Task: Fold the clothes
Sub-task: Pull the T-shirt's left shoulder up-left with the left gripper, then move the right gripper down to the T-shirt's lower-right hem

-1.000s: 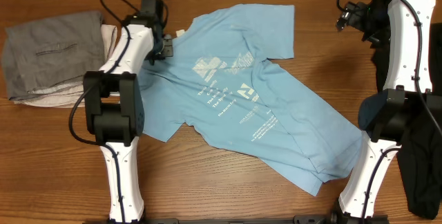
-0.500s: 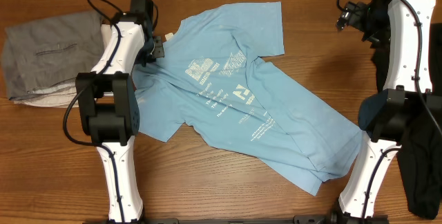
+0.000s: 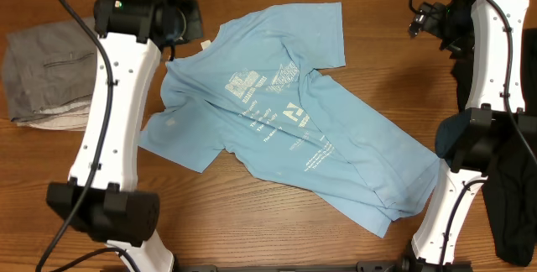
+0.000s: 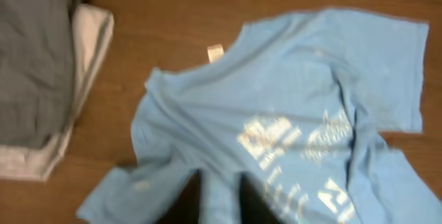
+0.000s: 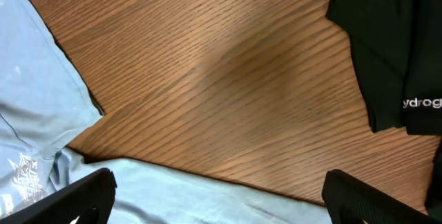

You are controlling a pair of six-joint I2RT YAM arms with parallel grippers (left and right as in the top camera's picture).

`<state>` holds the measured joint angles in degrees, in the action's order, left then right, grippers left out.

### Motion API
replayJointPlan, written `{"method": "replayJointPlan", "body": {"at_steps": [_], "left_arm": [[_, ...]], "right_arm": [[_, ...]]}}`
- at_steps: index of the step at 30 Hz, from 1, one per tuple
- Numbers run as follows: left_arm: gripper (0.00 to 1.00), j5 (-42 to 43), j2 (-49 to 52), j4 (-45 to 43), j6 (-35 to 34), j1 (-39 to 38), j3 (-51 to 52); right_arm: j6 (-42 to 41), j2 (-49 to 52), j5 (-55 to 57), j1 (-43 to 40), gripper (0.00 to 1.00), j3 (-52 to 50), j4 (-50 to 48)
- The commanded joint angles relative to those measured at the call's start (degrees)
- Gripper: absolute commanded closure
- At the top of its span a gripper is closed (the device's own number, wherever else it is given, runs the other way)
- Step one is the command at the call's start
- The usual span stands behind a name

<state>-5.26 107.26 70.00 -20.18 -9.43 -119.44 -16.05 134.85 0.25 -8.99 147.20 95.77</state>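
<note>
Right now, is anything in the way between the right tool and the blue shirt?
No. Only bare wooden table shows between the open right tool and the blue shirt; the black cloth lies aside.

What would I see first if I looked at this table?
A big light blue T-shirt with white writing, lying rumpled and spread across the middle of the wooden table. Next, a folded pile of grey clothes at the left edge and a black garment at the right edge. A white left arm and right arm stand on either side of the shirt.
</note>
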Motion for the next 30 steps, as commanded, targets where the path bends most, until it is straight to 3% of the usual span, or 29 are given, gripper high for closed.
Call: {"method": "replayJointPlan", "body": {"at_steps": [1, 3, 4, 5, 14, 20, 22, 25, 30], "left_arm": [[0.46, 2.95, 0.63, 3.65, -2.36, 0.0, 0.15], [0.32, 3.43, 1.07, 4.74, -2.36, 0.13, 0.2], [0.2, 3.43, 1.22, 5.16, -2.34, 0.13, 0.2], [0.0, 3.41, 1.31, 5.62, -2.36, 0.13, 0.2], [0.0, 3.39, 1.38, 6.27, -2.34, 0.02, 0.2], [0.0, 3.41, 1.38, 6.27, -2.34, 0.02, 0.2], [0.0, 3.39, 1.38, 6.27, -2.34, 0.02, 0.2], [0.0, 3.41, 1.38, 6.27, -2.34, 0.02, 0.2], [0.0, 3.39, 1.38, 6.27, -2.34, 0.02, 0.2]], "right_arm": [[-0.26, -1.01, 0.31, -0.02, 0.0, -0.24, -0.11], [-0.26, -1.01, 0.31, -0.02, 0.0, -0.24, -0.11], [-0.26, -1.01, 0.31, -0.02, 0.0, -0.24, -0.11], [-0.26, -1.01, 0.33, -0.02, 0.0, -0.24, -0.11], [-0.31, -1.01, 0.09, -0.02, 0.0, -0.24, -4.83], [-0.87, -1.01, -11.17, -0.07, 0.0, -0.57, 1.31], [4.26, -1.01, -13.88, -0.11, 0.0, -0.85, 1.31], [6.43, -1.79, -18.82, -0.11, 0.0, -3.98, 1.33], [4.48, -6.08, -17.92, -0.11, 0.0, -14.93, 1.33]]}}
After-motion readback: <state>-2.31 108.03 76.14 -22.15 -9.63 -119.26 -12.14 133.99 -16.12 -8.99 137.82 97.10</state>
